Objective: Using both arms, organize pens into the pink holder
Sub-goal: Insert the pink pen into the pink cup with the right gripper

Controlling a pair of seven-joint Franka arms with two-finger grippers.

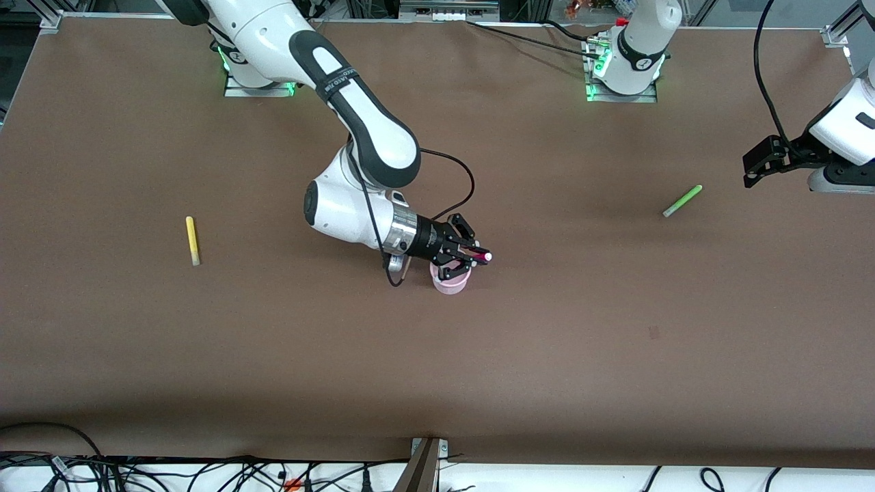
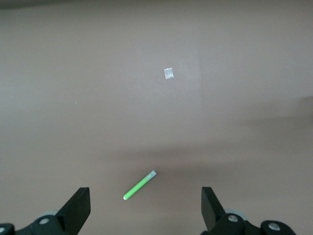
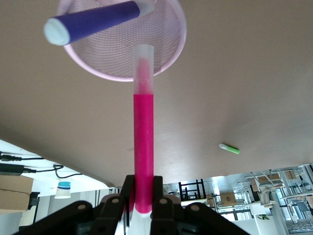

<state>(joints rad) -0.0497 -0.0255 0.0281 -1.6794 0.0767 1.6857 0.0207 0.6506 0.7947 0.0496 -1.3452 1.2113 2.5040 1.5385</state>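
Observation:
My right gripper (image 1: 467, 258) is shut on the magenta-pink pen (image 1: 480, 257) and holds it just over the pink holder (image 1: 450, 285) in the middle of the table. In the right wrist view the gripper (image 3: 143, 192) clamps the pen (image 3: 143, 137) near one end, and the pen's pale tip reaches over the holder's rim (image 3: 168, 46). The purple pen (image 3: 93, 22) leans in the holder. My left gripper (image 1: 757, 169) is open and empty, up in the air at the left arm's end. The light green pen (image 1: 682, 201) lies on the table below its spread fingers (image 2: 145, 199). The yellow pen (image 1: 193, 240) lies toward the right arm's end.
A black cable (image 1: 459, 179) loops from the right arm's wrist over the table. A small pale square mark (image 2: 168, 73) is on the brown table. Loose cables (image 1: 205, 475) run along the table's edge nearest the front camera.

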